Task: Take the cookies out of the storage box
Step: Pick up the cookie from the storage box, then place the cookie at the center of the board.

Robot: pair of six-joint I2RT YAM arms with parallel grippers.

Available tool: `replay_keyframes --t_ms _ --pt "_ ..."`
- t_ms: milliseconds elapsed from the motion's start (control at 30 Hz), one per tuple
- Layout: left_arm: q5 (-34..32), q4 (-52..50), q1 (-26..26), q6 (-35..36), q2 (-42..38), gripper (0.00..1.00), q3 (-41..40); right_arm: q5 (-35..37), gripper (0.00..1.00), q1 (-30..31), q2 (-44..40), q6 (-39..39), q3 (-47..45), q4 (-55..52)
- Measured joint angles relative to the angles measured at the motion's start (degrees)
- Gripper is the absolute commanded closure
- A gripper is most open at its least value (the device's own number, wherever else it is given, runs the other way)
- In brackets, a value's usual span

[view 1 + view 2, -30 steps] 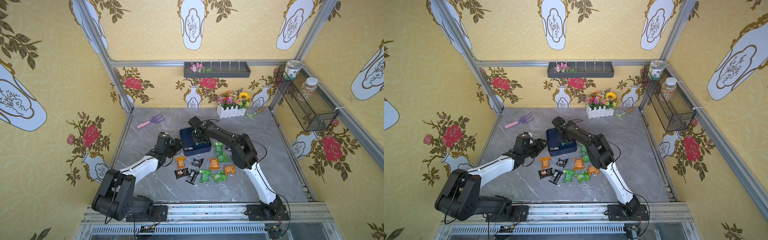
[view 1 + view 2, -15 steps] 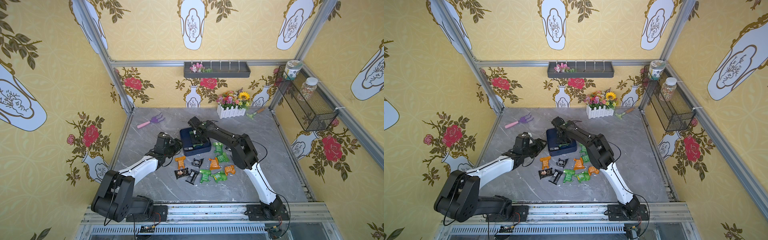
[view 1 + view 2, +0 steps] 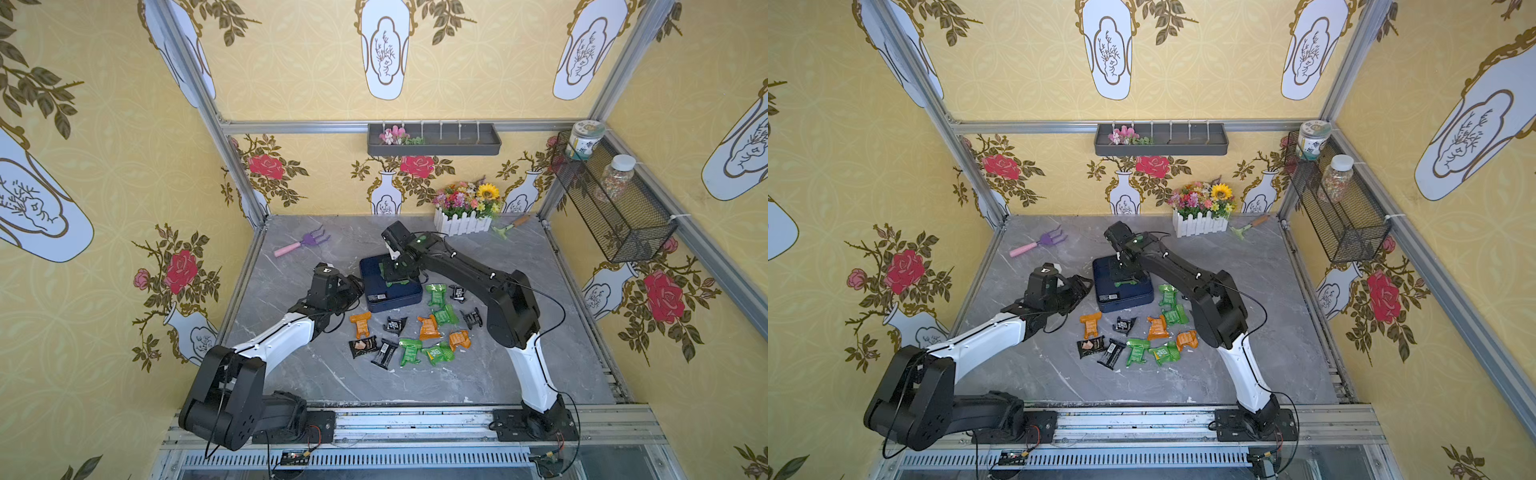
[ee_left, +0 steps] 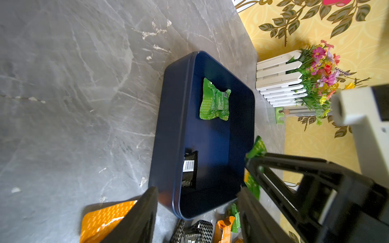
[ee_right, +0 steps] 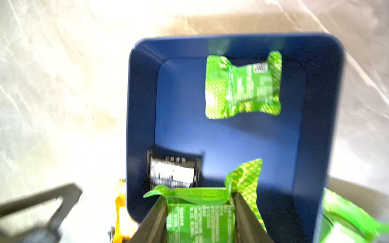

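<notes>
While the right gripper (image 5: 200, 198) hangs over the storage box (image 3: 392, 306), its jaws are closed narrowly on a green packet (image 5: 200, 223), whose crinkled sealed edge sticks out past the fingertips; the wrist view is blurred, but the grip is plain. Inside the dark blue box lie two more cookies: a second green packet (image 4: 214, 101) flat on the floor toward the far end, and a black packet (image 4: 189, 168) with a white barcode against the wall near the left arm. Both top views show the box on the grey marble table (image 3: 311, 374), between the two arms. The left gripper (image 4: 197, 189) sits low, just beside the box's left end, with its jaws spread wide and nothing between them; whether a finger touches the wall cannot be told. The other cookies (image 3: 428, 328), orange, green and black, lie scattered on the table in front of the box and near the right arm, all outside it.
</notes>
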Motion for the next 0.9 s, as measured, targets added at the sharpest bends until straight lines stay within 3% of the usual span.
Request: replay_keyframes --t_ms 300,500,633,900 --pt "0.07 0.02 0.00 -0.33 0.15 0.36 0.00 4.96 0.66 -8.70 -13.86 3.08 -21.75 4.26" --pt "0.07 0.04 0.00 -0.35 0.22 0.36 0.00 6.75 0.65 -11.26 -21.70 4.37 -33.94 5.11" --pt "0.15 0.11 0.00 -0.35 0.74 0.36 0.00 7.02 0.65 -13.35 -25.14 4.74 -40.72 5.68" --pt "1.14 0.44 0.00 -0.39 1.42 0.35 0.00 4.37 0.65 -23.80 -26.88 4.68 -48.83 10.12"
